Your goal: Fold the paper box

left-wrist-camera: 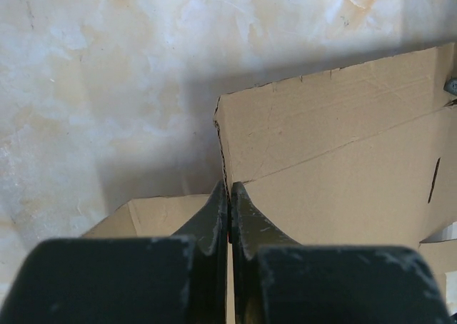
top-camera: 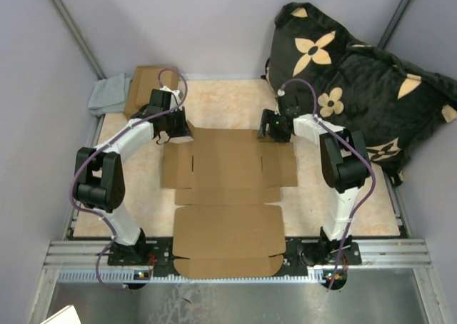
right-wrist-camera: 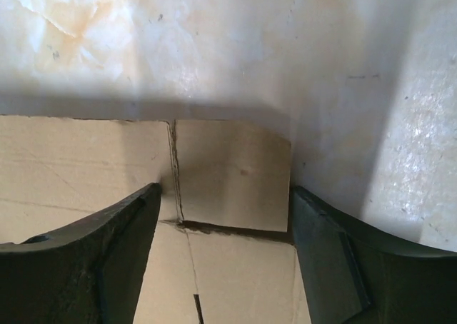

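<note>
The paper box [top-camera: 228,174] is a flat brown die-cut cardboard sheet lying mid-table, its near end over the front rail. My left gripper [top-camera: 178,133] is at the sheet's far left corner. In the left wrist view the gripper [left-wrist-camera: 228,188] is shut on the thin edge of a far flap of the box [left-wrist-camera: 343,167], which stands lifted off the tabletop. My right gripper [top-camera: 275,135] is at the far right corner. In the right wrist view it [right-wrist-camera: 225,195] is open, its fingers [right-wrist-camera: 128,224] straddling a small corner flap of the box [right-wrist-camera: 232,170] without gripping it.
A smaller brown cardboard box [top-camera: 146,85] and a grey cloth [top-camera: 108,94] sit at the back left. A black cushion with cream flowers [top-camera: 357,81] fills the back right. An aluminium rail [top-camera: 385,256] runs along the near edge. Grey walls enclose the table.
</note>
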